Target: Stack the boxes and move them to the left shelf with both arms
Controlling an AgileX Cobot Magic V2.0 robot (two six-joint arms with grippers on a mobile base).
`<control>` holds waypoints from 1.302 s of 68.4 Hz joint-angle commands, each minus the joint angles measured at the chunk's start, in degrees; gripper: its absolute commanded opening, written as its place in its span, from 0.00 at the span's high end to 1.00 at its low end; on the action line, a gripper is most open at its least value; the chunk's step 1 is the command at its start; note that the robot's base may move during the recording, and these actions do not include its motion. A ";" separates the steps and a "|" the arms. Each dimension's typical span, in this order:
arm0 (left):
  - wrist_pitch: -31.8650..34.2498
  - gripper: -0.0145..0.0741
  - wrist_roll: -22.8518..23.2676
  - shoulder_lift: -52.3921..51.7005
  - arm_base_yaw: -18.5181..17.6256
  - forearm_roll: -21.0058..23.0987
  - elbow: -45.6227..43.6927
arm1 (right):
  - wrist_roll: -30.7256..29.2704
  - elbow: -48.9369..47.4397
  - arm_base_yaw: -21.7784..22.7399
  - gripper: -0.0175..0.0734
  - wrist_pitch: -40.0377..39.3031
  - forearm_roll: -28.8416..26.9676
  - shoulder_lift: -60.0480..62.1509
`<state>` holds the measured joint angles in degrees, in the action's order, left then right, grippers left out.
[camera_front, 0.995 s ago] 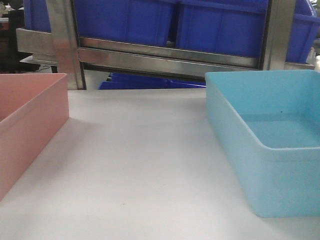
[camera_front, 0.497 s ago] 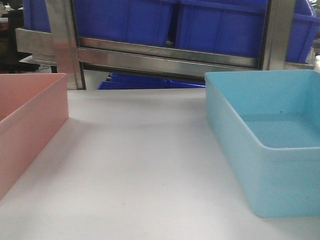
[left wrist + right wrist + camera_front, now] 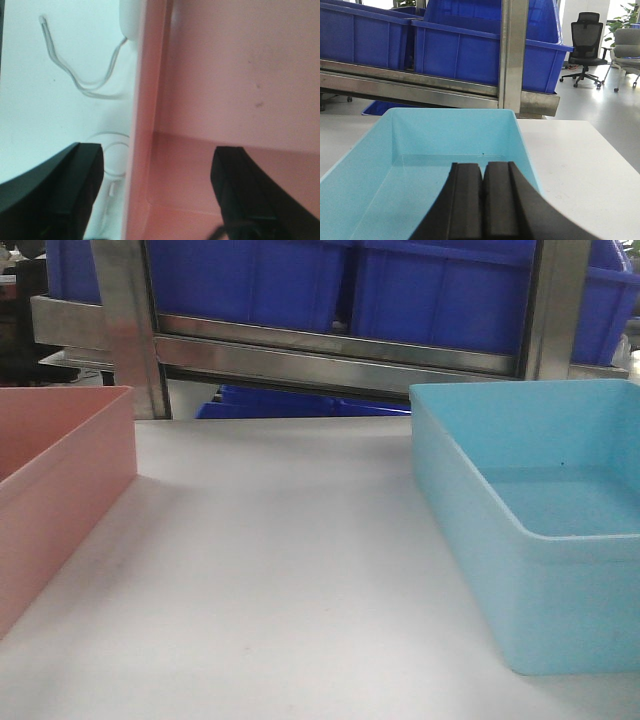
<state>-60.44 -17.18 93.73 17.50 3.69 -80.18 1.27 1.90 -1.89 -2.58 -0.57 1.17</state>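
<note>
Two boxes sit on the white table. The salmon pink box (image 3: pixel 60 470) is at the left and the light blue box (image 3: pixel 540 540) at the right, well apart. In the left wrist view my left gripper (image 3: pixel 155 192) is open, its dark fingers (image 3: pixel 60 192) straddling the pink box's (image 3: pixel 225 90) side wall, one outside and one inside. In the right wrist view my right gripper (image 3: pixel 482 175) is shut with nothing in it, hovering over the near end of the light blue box (image 3: pixel 450 135). Neither gripper shows in the front view. The left shelf is out of view.
A stainless steel rack (image 3: pixel 330 355) stands behind the table with dark blue bins (image 3: pixel 440 290) on it. A thin white cable (image 3: pixel 85 85) and a small white object (image 3: pixel 129 20) lie on the table beside the pink box. Office chairs (image 3: pixel 585 45) stand far right.
</note>
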 commanded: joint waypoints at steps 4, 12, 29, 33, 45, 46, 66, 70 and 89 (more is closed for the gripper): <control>-0.33 0.41 -1.34 3.34 0.52 0.69 -5.75 | -0.28 -1.26 0.30 0.75 -4.77 0.27 0.57; -0.76 0.41 -1.59 7.54 0.52 0.78 -7.27 | -0.28 -1.26 0.30 0.75 -4.77 0.27 0.57; 0.54 0.49 -1.71 12.42 0.62 0.11 -7.26 | -0.28 -1.26 0.30 0.75 -4.77 0.27 0.57; 0.68 0.55 -1.71 13.18 0.62 0.00 -7.26 | -0.28 -1.26 0.30 0.75 -4.77 0.27 0.57; 1.13 0.68 -1.71 14.52 0.62 -1.27 -7.26 | -0.28 -1.26 0.30 0.75 -4.77 0.27 0.57; 1.13 0.69 -1.71 14.65 0.62 -1.27 -7.26 | -0.28 -1.26 0.30 0.75 -4.77 0.27 0.57; 0.69 0.85 -1.48 14.87 0.84 -1.37 -7.26 | -0.28 -1.26 0.30 0.75 -4.77 0.27 0.57; 0.18 0.85 -1.33 14.76 0.84 -1.10 -7.26 | -0.28 -1.26 0.30 0.75 -4.77 0.27 0.57; -2.43 0.85 6.69 9.87 0.26 2.44 -8.21 | -0.28 -1.26 0.30 0.75 -4.77 0.27 0.57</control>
<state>-62.43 -15.23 109.35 18.12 5.09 -86.14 1.27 1.90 -1.89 -2.58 -0.57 1.17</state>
